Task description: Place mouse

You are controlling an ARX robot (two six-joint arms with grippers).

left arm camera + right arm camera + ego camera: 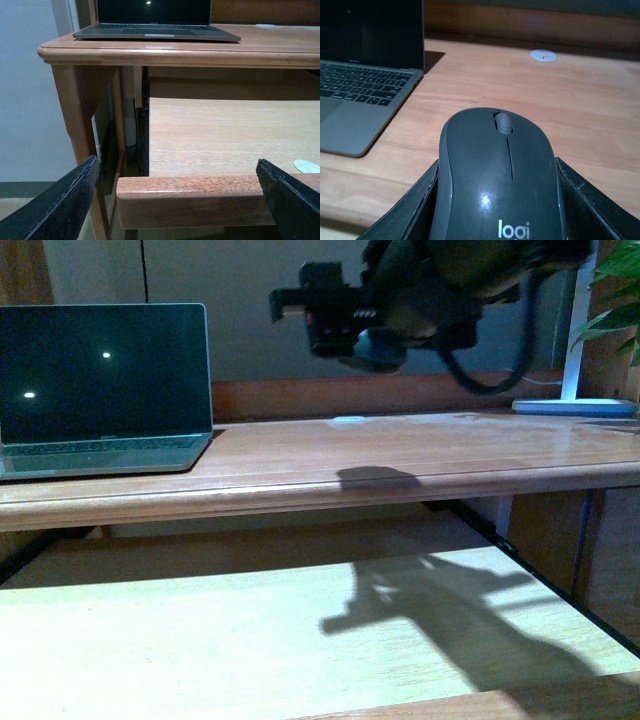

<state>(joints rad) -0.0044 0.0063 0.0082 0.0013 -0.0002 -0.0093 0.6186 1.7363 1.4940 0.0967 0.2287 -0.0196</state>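
Dark grey domed plastic mouse between jaws: matte charcoal shell, lighter grey scroll wheel, white "logi" lettering. Black right gripper fingers flank it. Beyond jaws: reddish-brown grained wooden desktop, small white round disc. Beside jaws: silver-grey open laptop, black keys, black screen. Between black left gripper jaws: pale fine-grained wooden shelf.

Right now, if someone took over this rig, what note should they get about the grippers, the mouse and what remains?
Right gripper: shut on the mouse, held in the air above the desk, to the right of the laptop.
Left gripper: open, empty, low in front of the pull-out shelf.
Done: mouse grasped and over the desk.
Left: lower it onto the desk beside the laptop, open, withdraw.
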